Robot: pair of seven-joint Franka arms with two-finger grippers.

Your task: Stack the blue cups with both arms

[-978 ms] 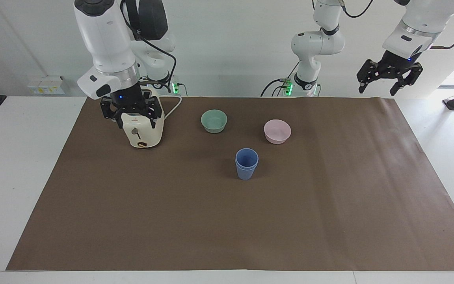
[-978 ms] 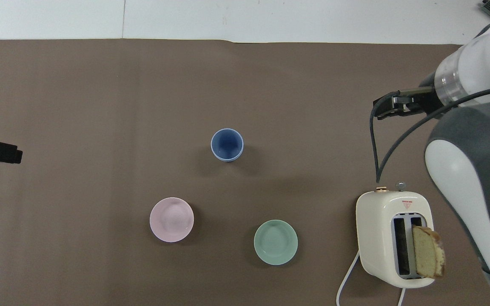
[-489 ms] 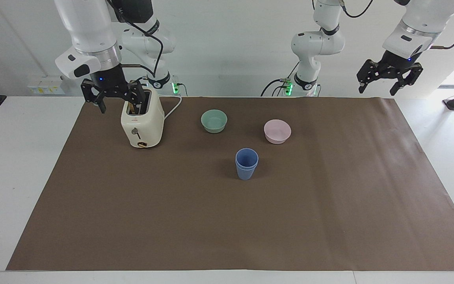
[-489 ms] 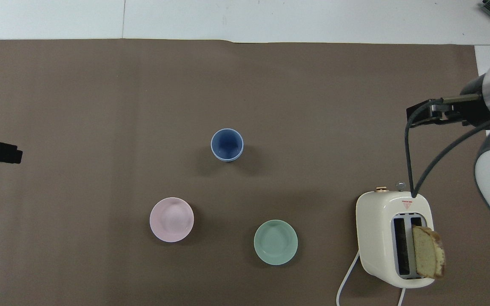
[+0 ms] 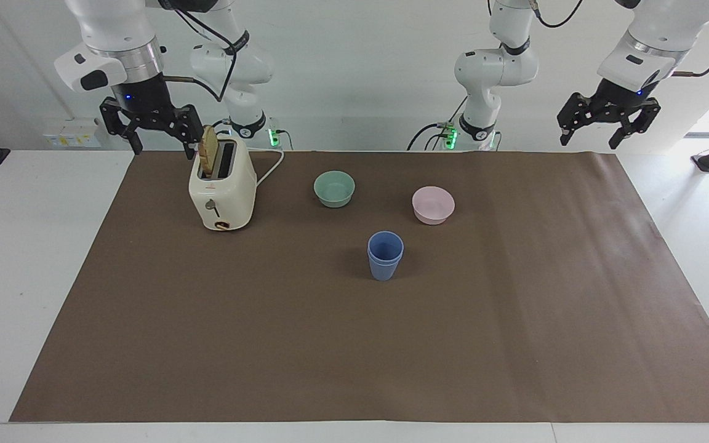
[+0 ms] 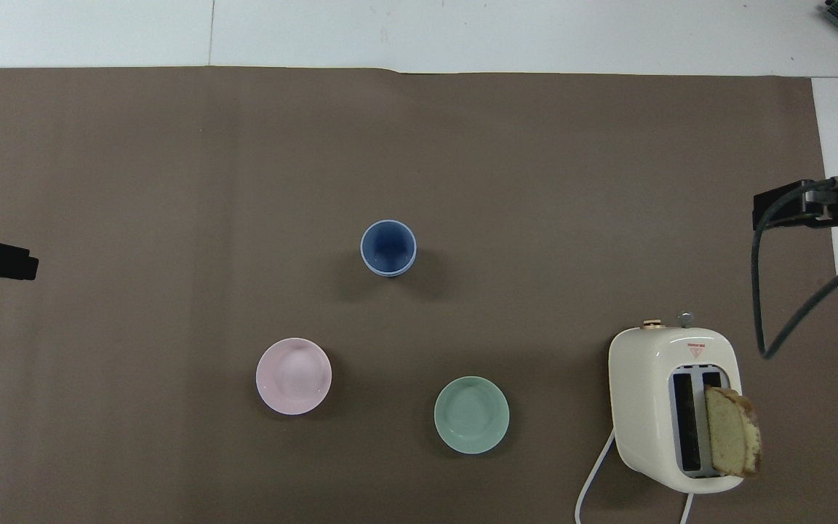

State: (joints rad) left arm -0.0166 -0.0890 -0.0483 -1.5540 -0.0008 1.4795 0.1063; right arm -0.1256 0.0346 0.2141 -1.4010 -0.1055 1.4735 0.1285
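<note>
Lifted clear since a second ago, the right claw point(image 5: 150, 120) has risen from in front of the toaster point(image 5: 222, 195) to the upper left of the facing view, where it now hangs over the desk point(image 5: 34, 246) edge just beside the toaster's top, its fingers spread apart and empty. In the overhead view it has slid out to the right border of the frame, so that only a dark tip remains in sight. Nothing else has shifted. The left claw point(image 5: 608, 117) waits at the upper right of the facing view, above the corner of the brown mat point(image 5: 514, 344), fingers apart and holding nothing.

The blue cups point(image 5: 384, 255) stand in the middle of the frame, one nested inside the other, upright on the mat; the double rim shows in both views. They sit farther from the robots than the green bowl point(image 5: 334, 188) and the pink bowl point(image 5: 433, 204), which rest apart from each other and from the cups. A slice of bread point(image 5: 209, 150) stands in the toaster's slot.

With the cups already nested and both claws drawn away and empty, the stacking looks finished, and the right arm's retreat reads as a return to rest.
</note>
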